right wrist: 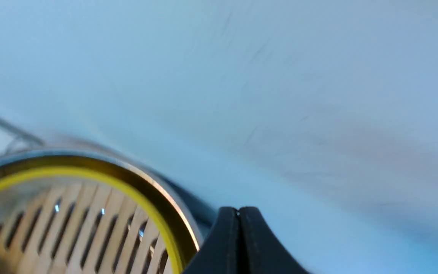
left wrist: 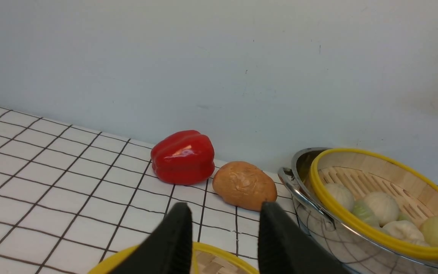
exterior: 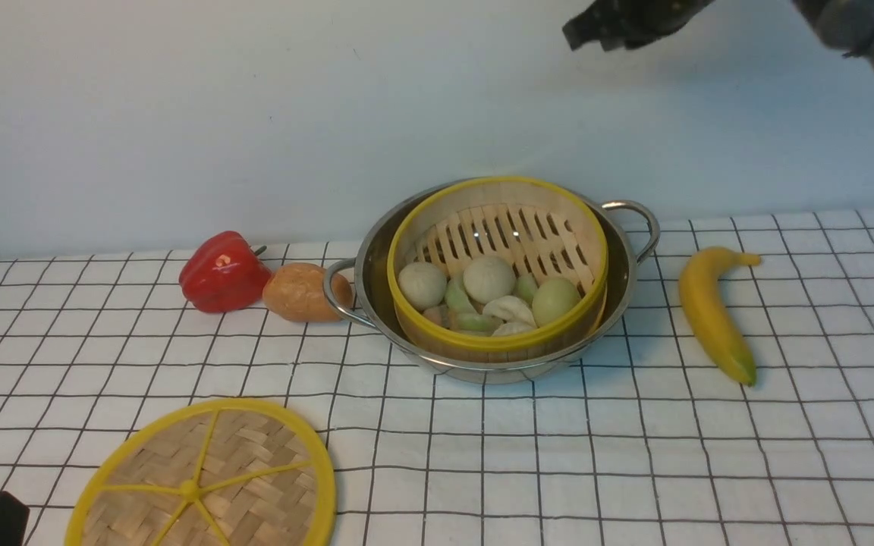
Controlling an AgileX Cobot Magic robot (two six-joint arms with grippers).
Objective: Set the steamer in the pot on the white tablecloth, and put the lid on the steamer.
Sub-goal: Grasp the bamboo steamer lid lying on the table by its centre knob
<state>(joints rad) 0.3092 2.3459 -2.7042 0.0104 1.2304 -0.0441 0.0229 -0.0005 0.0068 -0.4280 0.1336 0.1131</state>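
The lid [exterior: 202, 478] looks light and stiff; I'd pinch its yellow rim. My left fingers [left wrist: 173, 247] stand parted, empty; right fingers [right wrist: 224, 247] closed, empty.

Pepper [exterior: 223, 271]: 1, red and glossy, lying far back on the left, with its stem pointing toward the roll.
Roll [exterior: 302, 291]: 1, brown and crusty, just beside the pepper on its right.
Banana [exterior: 713, 312]: 1, yellow, lying flat well off to the right, stem end toward the back, green tip nearer.
Wall [exterior: 255, 114]: pale blue-grey with a few faint marks, behind all 3.
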